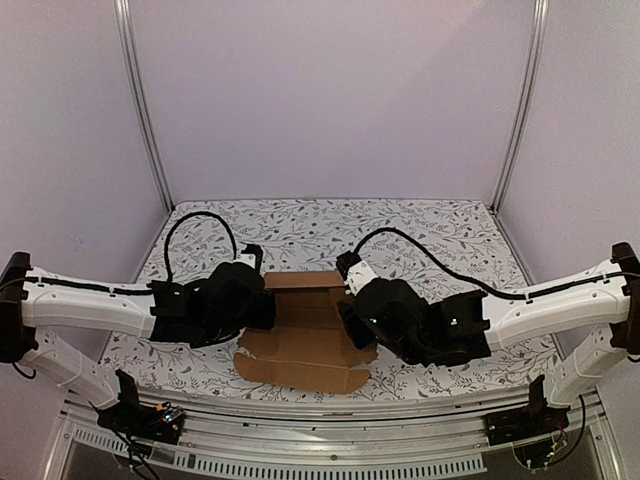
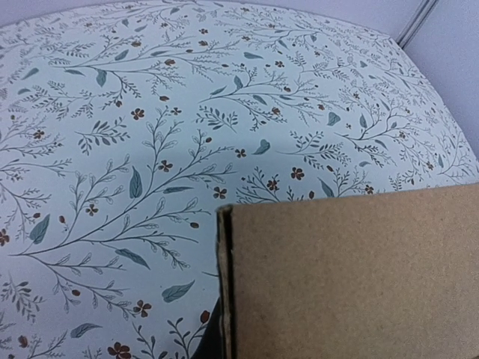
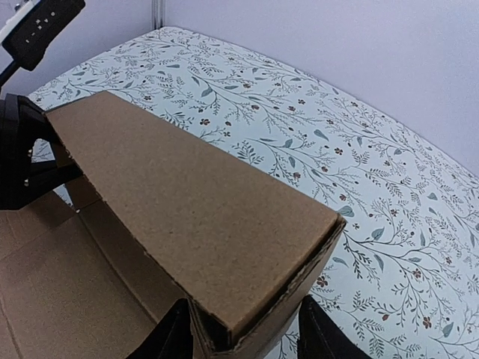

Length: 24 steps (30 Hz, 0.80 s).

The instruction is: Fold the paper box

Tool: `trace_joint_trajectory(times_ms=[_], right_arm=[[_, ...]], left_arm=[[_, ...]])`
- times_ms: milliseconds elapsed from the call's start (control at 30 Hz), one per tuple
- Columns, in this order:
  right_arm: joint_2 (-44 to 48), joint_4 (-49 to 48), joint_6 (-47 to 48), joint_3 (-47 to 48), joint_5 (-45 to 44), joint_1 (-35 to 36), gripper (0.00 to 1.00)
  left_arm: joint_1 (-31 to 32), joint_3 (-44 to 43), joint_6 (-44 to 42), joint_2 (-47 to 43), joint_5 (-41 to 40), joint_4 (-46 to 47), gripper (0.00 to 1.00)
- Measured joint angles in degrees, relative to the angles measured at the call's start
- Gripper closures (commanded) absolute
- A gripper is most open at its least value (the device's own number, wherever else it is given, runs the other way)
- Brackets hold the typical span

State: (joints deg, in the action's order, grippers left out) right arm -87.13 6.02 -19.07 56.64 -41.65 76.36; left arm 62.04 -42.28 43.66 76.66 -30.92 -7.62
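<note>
The paper box is plain brown cardboard, partly folded, in the middle of the table. Its far wall stands up as a doubled panel and its flat flaps lie toward the front. My left gripper is at the wall's left end. In the left wrist view the cardboard hides the jaws, and only one dark finger shows beside the panel's edge. My right gripper is closing on the wall's right end, with one finger on each side. The left gripper straddles the far end.
The table has a floral-patterned cloth. Pale walls with metal corner posts enclose the back and sides. Black cables loop over both arms. The table's front rail runs along the near edge.
</note>
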Motion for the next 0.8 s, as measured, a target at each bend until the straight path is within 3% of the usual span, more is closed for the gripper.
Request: trace_joint_trajectory(times_ms=[567, 800], right_arm=[[-9.1, -2.8, -1.0, 4.5, -16.2, 1.3, 0.75], [-12.4, -5.2, 0.6, 6.2, -21.4, 1.5, 0.96]], left_arm=[[-0.3, -1.7, 5.2, 2.6, -1.2, -1.2, 1.0], [-0.5, -1.7, 6.9, 2.6, -1.9, -2.3, 1.0]])
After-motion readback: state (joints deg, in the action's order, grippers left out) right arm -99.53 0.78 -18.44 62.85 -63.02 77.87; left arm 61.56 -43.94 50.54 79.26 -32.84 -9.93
